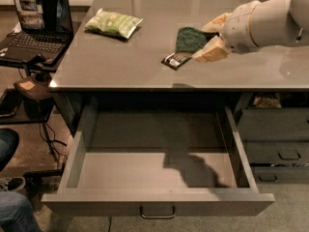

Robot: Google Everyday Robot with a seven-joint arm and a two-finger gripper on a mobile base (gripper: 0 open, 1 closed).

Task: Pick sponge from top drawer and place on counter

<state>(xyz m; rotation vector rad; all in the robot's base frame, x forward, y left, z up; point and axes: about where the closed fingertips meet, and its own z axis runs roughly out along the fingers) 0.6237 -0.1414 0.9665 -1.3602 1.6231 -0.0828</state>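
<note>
My gripper [210, 36] reaches in from the right over the counter [120, 62], its cream fingers [211, 51] shut on the sponge [188, 38]. The sponge shows its dark green side and hangs above the counter's middle right, just over a small dark packet [175, 60]. The top drawer [159, 178] stands pulled wide open below the counter's front edge. Its grey inside holds nothing but the arm's shadow. Its metal loop handle [157, 212] shows on the front.
A light-green snack bag [114, 23] lies on the counter's back left. An open laptop [34, 21] sits on a black stand at the left. Darker narrow drawers [277, 139] are at the right. A person's knee and shoe [12, 197] are at the lower left.
</note>
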